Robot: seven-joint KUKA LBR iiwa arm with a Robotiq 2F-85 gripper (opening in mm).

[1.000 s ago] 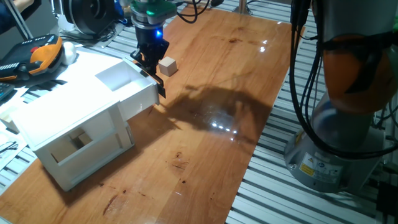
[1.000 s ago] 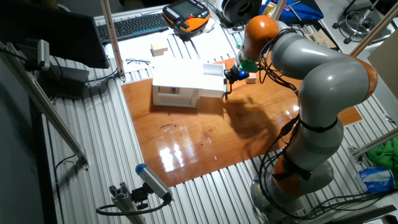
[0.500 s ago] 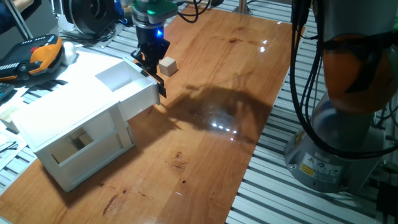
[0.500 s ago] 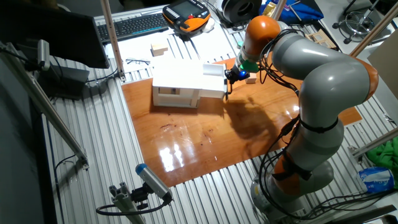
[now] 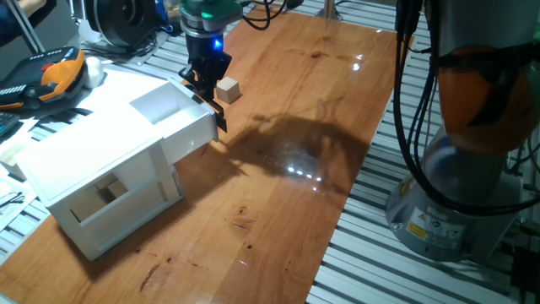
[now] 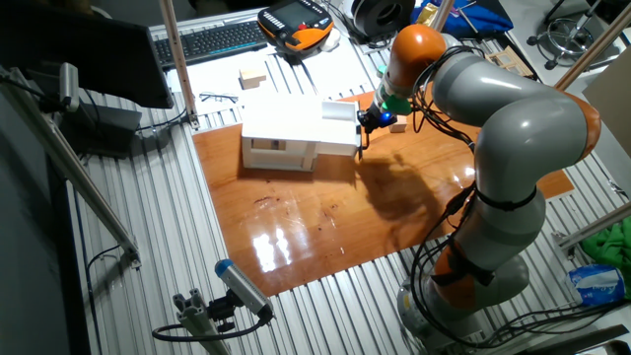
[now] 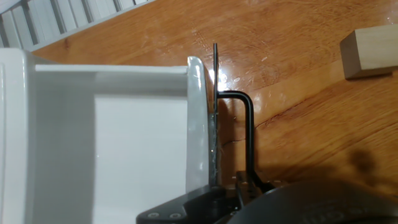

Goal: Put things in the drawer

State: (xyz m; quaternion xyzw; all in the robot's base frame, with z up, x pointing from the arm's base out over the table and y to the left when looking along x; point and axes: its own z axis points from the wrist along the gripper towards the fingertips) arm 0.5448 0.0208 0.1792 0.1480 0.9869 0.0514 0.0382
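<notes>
The pale wooden cube (image 5: 227, 89) lies on the brown table just right of my gripper (image 5: 205, 84); it also shows in the other fixed view (image 6: 397, 126) and at the hand view's top right (image 7: 370, 53). The white drawer (image 5: 190, 127) stands pulled out of the cabinet (image 5: 93, 160), and its inside looks bare (image 7: 198, 124). My gripper sits at the drawer's front, shut on the black bar handle (image 7: 249, 137). The handle runs down into the gripper's body (image 7: 239, 183). The cube is apart from the fingers.
The cabinet's lower compartment holds a wooden block (image 5: 108, 192). An orange-black pendant (image 5: 51, 72) and cables lie behind the cabinet. A keyboard (image 6: 207, 39) and another wood block (image 6: 252, 78) sit off the table. The robot's base (image 5: 472, 169) stands at the right.
</notes>
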